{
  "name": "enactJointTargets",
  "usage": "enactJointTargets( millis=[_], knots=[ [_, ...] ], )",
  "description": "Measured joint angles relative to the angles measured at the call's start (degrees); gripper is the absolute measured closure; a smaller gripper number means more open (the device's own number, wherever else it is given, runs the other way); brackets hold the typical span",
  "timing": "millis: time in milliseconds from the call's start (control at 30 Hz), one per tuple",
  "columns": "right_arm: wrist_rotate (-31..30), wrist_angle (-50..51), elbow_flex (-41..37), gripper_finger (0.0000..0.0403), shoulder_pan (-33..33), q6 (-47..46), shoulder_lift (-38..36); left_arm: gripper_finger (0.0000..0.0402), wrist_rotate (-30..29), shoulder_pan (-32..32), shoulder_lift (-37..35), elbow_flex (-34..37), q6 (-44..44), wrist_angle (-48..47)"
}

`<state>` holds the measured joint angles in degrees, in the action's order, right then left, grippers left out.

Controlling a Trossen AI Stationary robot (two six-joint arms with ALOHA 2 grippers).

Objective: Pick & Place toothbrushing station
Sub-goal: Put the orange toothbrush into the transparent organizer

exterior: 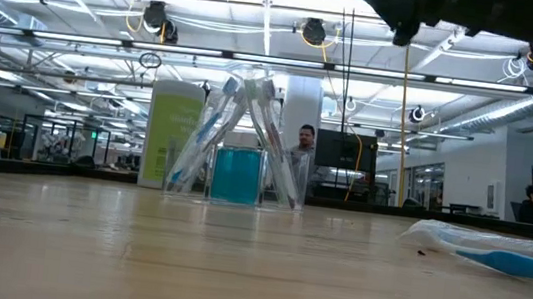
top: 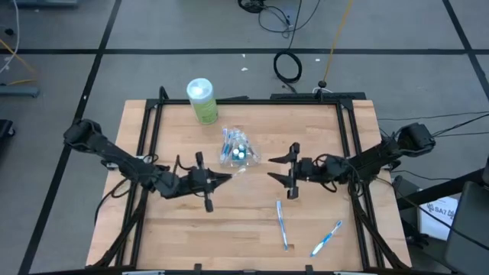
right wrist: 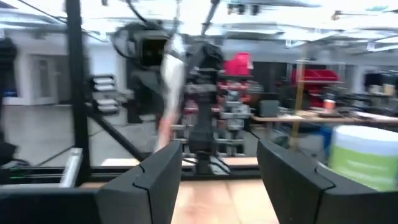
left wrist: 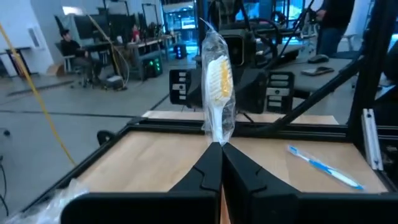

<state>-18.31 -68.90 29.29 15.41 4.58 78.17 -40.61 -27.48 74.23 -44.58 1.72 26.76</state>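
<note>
Overhead, wooden table (top: 244,221), grey floor (top: 153,30), black cables (top: 288,66)

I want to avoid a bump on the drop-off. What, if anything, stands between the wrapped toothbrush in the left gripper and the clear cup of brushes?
Nothing visible. The left gripper is shut on the wrapped toothbrush, just beside the clear cup. The open right gripper hovers opposite, off that path.

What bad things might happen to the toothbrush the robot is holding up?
The left gripper pinches the wrapped toothbrush just below its head, so it might tip or slip out. The open right gripper waits close opposite; a handover could miss. The clear cup full of toothbrushes stands nearby and might get knocked.
</note>
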Motion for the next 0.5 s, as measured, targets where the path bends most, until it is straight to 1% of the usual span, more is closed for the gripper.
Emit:
enactJointTargets(
  millis=[167,267,367,500],
  knots=[
    [8.24,0.36,3.02,0.0202,0.03,0.49,2.52,0.04,0.51,1.96,1.73,0.0,0.14,0.57],
    [7.91,0.2,5.08,0.0202,0.03,0.5,4.2,0.04,0.91,2.59,2.08,-0.02,-1.73,0.72],
    [8.02,0.2,6.96,0.0202,-0.22,0.42,6.29,0.04,3.52,2.82,2.92,-0.02,-2.28,1.13],
    [8.14,0.24,9.18,0.0202,-0.75,-1.2,9.26,0.04,7.35,2.88,4.99,-0.07,-0.91,5.87]
  ],
)
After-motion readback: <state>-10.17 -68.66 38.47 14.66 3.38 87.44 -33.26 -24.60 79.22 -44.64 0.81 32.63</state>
